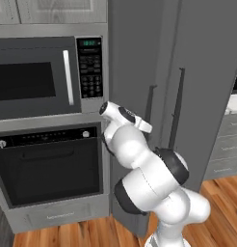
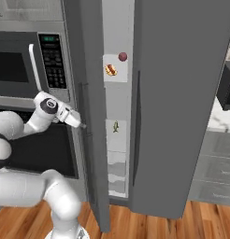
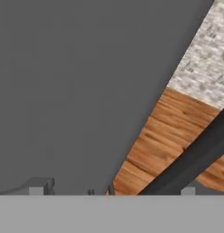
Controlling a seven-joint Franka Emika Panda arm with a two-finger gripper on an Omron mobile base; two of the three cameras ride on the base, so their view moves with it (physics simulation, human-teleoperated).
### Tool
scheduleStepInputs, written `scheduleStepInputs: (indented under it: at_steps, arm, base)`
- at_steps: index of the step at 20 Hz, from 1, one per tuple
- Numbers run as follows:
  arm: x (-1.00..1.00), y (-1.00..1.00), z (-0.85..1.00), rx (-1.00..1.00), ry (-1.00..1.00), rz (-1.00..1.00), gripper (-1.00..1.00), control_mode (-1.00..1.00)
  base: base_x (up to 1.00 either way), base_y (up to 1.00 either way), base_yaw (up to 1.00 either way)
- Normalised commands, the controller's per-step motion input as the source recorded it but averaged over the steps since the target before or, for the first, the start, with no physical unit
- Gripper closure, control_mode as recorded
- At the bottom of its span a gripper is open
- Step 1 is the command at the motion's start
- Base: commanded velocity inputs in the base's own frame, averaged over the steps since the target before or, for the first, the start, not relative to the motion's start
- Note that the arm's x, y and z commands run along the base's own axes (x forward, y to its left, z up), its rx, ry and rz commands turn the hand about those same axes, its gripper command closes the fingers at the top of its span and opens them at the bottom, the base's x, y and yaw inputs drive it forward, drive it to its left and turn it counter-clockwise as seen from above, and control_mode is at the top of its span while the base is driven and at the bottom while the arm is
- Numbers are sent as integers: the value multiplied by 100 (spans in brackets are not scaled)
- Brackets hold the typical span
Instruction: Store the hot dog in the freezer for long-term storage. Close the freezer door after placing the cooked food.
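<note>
The hot dog [image 2: 111, 70] lies on a white shelf inside the freezer [image 2: 118, 158], seen through the gap of the ajar freezer door [image 2: 91, 154]. A dark red ball [image 2: 122, 57] sits just above it and a small green-yellow item [image 2: 116, 126] lies lower down. My gripper [image 2: 82, 125] is at the outer face of that door, right by its thin vertical handle [image 2: 83, 100]. In the hand view the fingertips [image 3: 37, 186] stand wide apart, open, with the dark handle bar [image 3: 191, 157] crossing between them and nothing gripped. From the left, the hand [image 1: 139, 123] sits against the door [image 1: 130, 58].
A black microwave [image 1: 38, 77] and black oven [image 1: 48, 164] stand directly left of the freezer. The fridge's right door [image 2: 182, 93] is shut. Grey drawers under a pale counter [image 1: 231, 144] lie to the right. Wooden floor [image 1: 217, 193] runs below.
</note>
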Motion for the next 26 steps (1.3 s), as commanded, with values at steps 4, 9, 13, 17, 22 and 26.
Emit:
scheduleStepInputs:
  at_steps: [4, 9, 13, 17, 22, 26]
  arm:
    - [24, -66, 4, 9, 1, 30, -100, -100]
    - [21, -54, 11, 11, -7, 28, -100, -100]
    - [35, -50, 17, 22, -1, 27, -100, -100]
    - [42, -52, 24, 16, 3, 26, -100, -100]
    - [50, -35, 6, 3, -1, 23, -100, -100]
    - [31, -7, 7, 0, 0, 20, -100, -100]
  base:
    - [0, 0, 0]
    - [0, 0, 0]
    - [0, 0, 0]
    - [0, 0, 0]
    - [0, 0, 0]
    - [0, 0, 0]
